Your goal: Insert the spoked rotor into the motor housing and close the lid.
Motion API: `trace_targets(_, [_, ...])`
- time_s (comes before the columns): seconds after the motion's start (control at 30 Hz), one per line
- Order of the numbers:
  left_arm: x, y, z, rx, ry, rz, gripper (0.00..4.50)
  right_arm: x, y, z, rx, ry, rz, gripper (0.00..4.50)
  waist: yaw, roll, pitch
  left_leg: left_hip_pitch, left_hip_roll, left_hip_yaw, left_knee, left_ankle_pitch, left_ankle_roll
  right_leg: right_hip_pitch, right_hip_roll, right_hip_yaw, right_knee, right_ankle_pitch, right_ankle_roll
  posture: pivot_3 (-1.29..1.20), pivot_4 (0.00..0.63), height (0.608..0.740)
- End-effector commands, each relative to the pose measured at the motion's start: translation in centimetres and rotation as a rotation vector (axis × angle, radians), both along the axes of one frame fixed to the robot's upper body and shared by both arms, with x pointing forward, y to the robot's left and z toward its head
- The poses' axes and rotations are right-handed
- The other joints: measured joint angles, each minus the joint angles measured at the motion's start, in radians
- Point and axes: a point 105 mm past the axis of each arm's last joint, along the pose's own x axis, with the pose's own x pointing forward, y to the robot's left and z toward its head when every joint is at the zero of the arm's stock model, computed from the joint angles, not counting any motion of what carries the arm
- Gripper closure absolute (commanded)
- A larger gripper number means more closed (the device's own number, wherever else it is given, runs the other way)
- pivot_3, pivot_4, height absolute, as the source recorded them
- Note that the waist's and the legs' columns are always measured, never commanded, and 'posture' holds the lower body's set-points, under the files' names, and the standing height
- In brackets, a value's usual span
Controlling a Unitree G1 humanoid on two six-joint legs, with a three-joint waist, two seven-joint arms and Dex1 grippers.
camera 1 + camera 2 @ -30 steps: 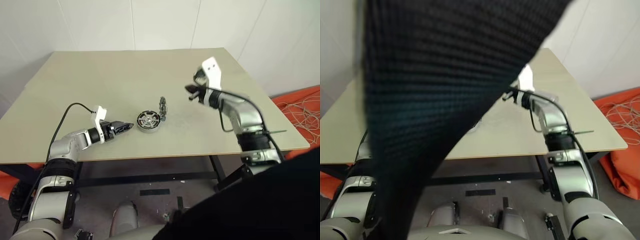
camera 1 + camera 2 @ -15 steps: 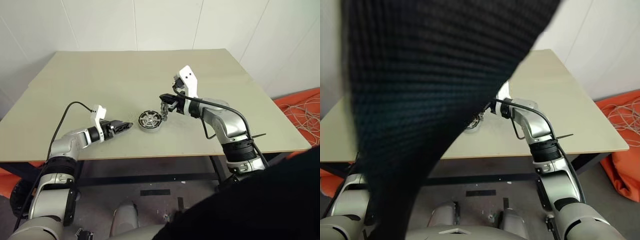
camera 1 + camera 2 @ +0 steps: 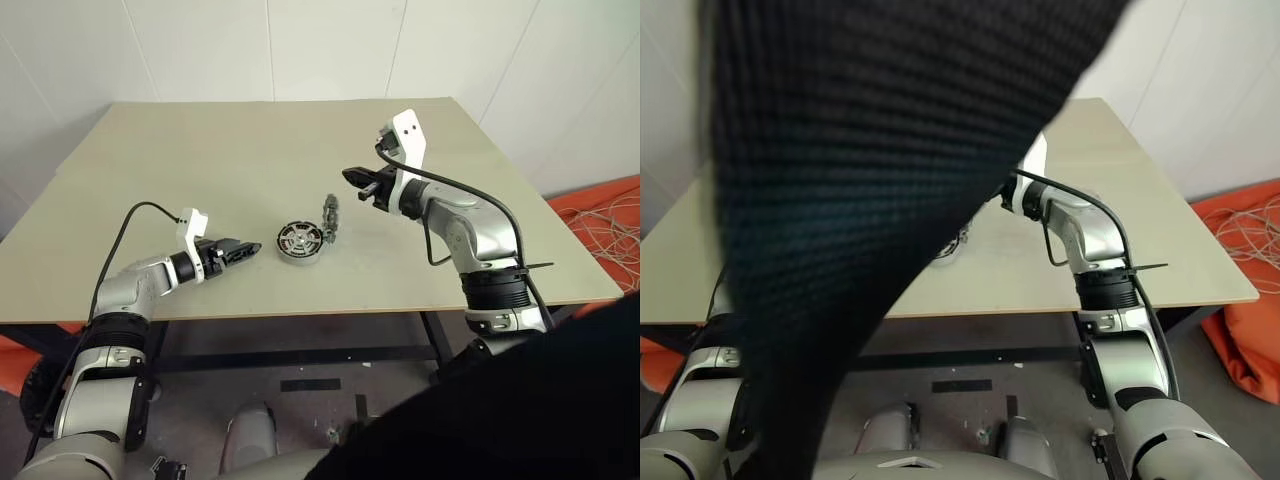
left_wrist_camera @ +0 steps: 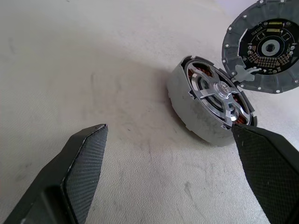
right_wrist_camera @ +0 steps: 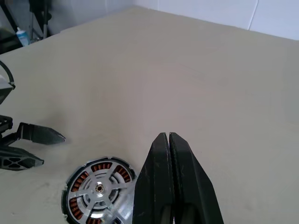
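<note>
The motor housing [image 3: 300, 242] lies on the table with the spoked rotor [image 4: 216, 91] seated in it, copper windings showing between the spokes. The lid [image 3: 328, 214] stands on edge, leaning at the housing's right side, its dark ribbed face [image 4: 264, 45] turned toward the housing. My left gripper [image 3: 236, 251] rests low on the table just left of the housing, open and holding nothing; its fingers [image 4: 83, 161] frame the housing from a short way off. My right gripper [image 3: 352, 177] hovers above and right of the lid, shut and holding nothing, its fingertips [image 5: 167, 136] pressed together.
The pale table [image 3: 200, 150] reaches far behind the parts; its front edge [image 3: 330, 312] runs close below them. An orange mat with loose cables [image 3: 600, 215] lies on the floor at the right. Dark fabric [image 3: 870, 150] hangs across the right eye view.
Half a second ago my shut right gripper was down at the lid; it has since lifted away, up and to the right. The lid still stands on edge. The left arm has stayed put.
</note>
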Motion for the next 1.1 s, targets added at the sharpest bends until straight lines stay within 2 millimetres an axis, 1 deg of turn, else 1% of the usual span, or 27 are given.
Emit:
trace_targets(0.03, [0.7, -0.2, 1.5, 0.005, -0.056, -0.008, 0.0, 0.0, -0.4, 1.4, 0.016, -0.048, -0.009, 4.49, -0.002, 0.0, 0.0, 0.0, 0.0, 0.0, 0.0, 0.0, 0.0, 0.0, 0.0, 0.0, 0.0, 0.0, 0.0, 0.0, 0.0, 0.74])
trace_targets(0.1, [0.8, -0.2, 1.6, 0.006, -0.058, -0.007, 0.0, -0.2, -0.3, -1.3, -0.043, 0.005, -0.014, 4.49, -0.003, 0.0, 0.0, 0.0, 0.0, 0.0, 0.0, 0.0, 0.0, 0.0, 0.0, 0.0, 0.0, 0.0, 0.0, 0.0, 0.0, 0.74])
trace_targets(0.13, [0.8, -0.2, 1.6, 0.006, -0.059, -0.007, 0.0, -0.3, -0.3, -2.2, -0.071, 0.019, -0.015, 4.49, -0.002, -0.001, 0.0, 0.0, 0.0, 0.0, 0.0, 0.0, 0.0, 0.0, 0.0, 0.0, 0.0, 0.0, 0.0, 0.0, 0.0, 0.74])
trace_targets(0.2, [0.8, -0.2, 1.7, 0.011, -0.062, -0.01, 0.0, -0.3, -0.5, -3.9, -0.121, 0.041, -0.036, 4.49, -0.002, -0.001, 0.0, 0.0, 0.0, 0.0, 0.0, 0.0, 0.0, 0.001, 0.0, 0.0, 0.0, 0.0, 0.0, 0.0, 0.0, 0.74])
trace_targets(0.3, [0.8, -0.2, 1.8, 0.016, -0.067, -0.015, 0.0, -0.5, -0.6, -5.6, -0.125, 0.078, -0.044, 4.49, -0.003, 0.0, 0.0, 0.0, 0.0, 0.0, 0.001, 0.0, 0.0, 0.0, 0.0, 0.0, 0.0, 0.0, 0.0, 0.0, 0.0, 0.74])
trace_targets(0.37, [0.8, -0.2, 1.8, 0.016, -0.069, -0.014, 0.0, -0.5, -0.5, -6.0, -0.12, 0.087, -0.045, 4.49, -0.003, 0.0, 0.0, 0.0, 0.0, 0.0, 0.001, 0.0, 0.0, 0.0, 0.0, 0.0, 0.0, 0.0, 0.0, 0.0, 0.0, 0.74])
trace_targets(0.53, [0.8, 0.0, 1.9, 0.019, -0.071, -0.009, 0.0, -0.8, 0.3, -5.5, -0.085, 0.086, -0.008, 4.49, -0.003, -0.001, 0.0, 0.0, 0.0, 0.0, 0.0, 0.0, 0.0, 0.0, 0.0, 0.0, 0.0, 0.0, 0.0, 0.0, 0.0, 0.74])
trace_targets(0.7, [0.7, 0.0, 1.9, 0.017, -0.071, -0.006, 0.0, -1.6, 2.3, -5.4, -0.05, 0.104, 0.047, 4.49, -0.003, -0.001, 0.0, 0.0, 0.0, 0.0, 0.0, 0.0, 0.0, 0.0, 0.0, 0.0, 0.0, 0.0, 0.0, 0.0, 0.0, 0.74])
trace_targets(0.77, [0.7, 0.1, 1.9, 0.017, -0.071, -0.006, 0.0, -2.0, 3.1, -5.9, -0.04, 0.121, 0.066, 4.49, -0.003, -0.001, 0.0, 0.0, 0.0, 0.0, 0.0, 0.0, 0.0, 0.0, 0.0, 0.0, 0.0, 0.0, 0.0, 0.0, 0.0, 0.74])
trace_targets(0.87, [0.7, 0.1, 1.9, 0.018, -0.07, -0.005, 0.0, -3.0, 4.8, -7.3, -0.047, 0.156, 0.114, 4.49, -0.003, -0.001, 0.0, 0.0, 0.0, 0.0, 0.0, 0.0, 0.0, 0.0, 0.0, 0.0, 0.0, 0.0, 0.0, 0.0, 0.0, 0.74])
trace_targets(0.97, [0.6, 0.2, 1.8, 0.021, -0.067, -0.004, 0.0, -4.0, 6.3, -7.9, -0.039, 0.183, 0.172, 4.49, -0.005, 0.0, 0.0, 0.0, 0.0, 0.0, 0.0, 0.0, 0.0, 0.0, 0.0, 0.0, 0.0, 0.0, 0.0, 0.0, 0.0, 0.74])
trace_targets(1.03, [0.6, 0.3, 1.8, 0.022, -0.067, -0.003, 0.0, -4.3, 6.8, -8.4, -0.035, 0.202, 0.187, 4.49, -0.005, 0.0, 0.0, 0.0, 0.0, 0.0, 0.0, 0.0, 0.0, 0.0, 0.0, 0.0, 0.0, 0.0, 0.0, 0.0, 0.0, 0.74])
trace_targets(1.1, [0.6, 0.3, 1.8, 0.022, -0.068, -0.002, 0.0, -4.2, 6.9, -8.9, -0.042, 0.214, 0.181, 4.49, -0.006, -0.001, 0.0, 0.0, 0.0, -0.001, 0.0, 0.0, 0.0, 0.0, 0.0, 0.0, 0.0, 0.0, 0.0, 0.0, 0.0, 0.74])
